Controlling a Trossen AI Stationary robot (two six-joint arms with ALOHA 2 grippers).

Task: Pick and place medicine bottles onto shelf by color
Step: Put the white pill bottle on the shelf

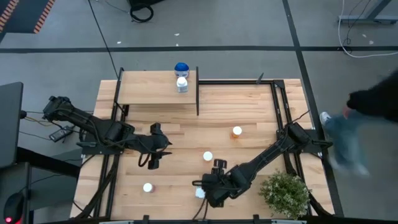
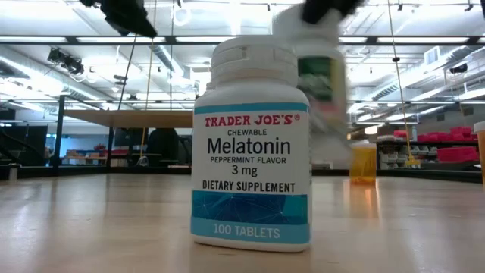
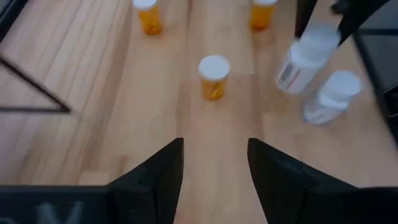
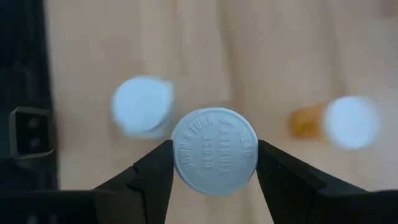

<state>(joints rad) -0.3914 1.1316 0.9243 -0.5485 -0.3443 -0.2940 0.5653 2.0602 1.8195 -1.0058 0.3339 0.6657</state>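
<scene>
My right gripper (image 4: 214,165) is shut on the white cap of a white medicine bottle (image 4: 214,151), held above the table. In the low view this bottle (image 2: 322,76) hangs tilted behind a standing white Melatonin bottle (image 2: 250,144). That gripper (image 1: 214,185) is near the table's front edge, and the standing white bottle (image 1: 200,193) is beside it. My left gripper (image 3: 214,168) is open and holds nothing, left of the table's middle (image 1: 152,163). Orange bottles (image 1: 237,131) (image 1: 208,157) (image 1: 147,187) stand on the table. The shelf (image 1: 143,90) at the back left carries a blue-topped bottle (image 1: 181,68) and a white one (image 1: 181,84).
A green potted plant (image 1: 285,193) stands at the table's front right corner, close to my right arm. A person (image 1: 367,112) moves past the table's right side. A black frame (image 1: 278,106) runs along the table's back and right edges.
</scene>
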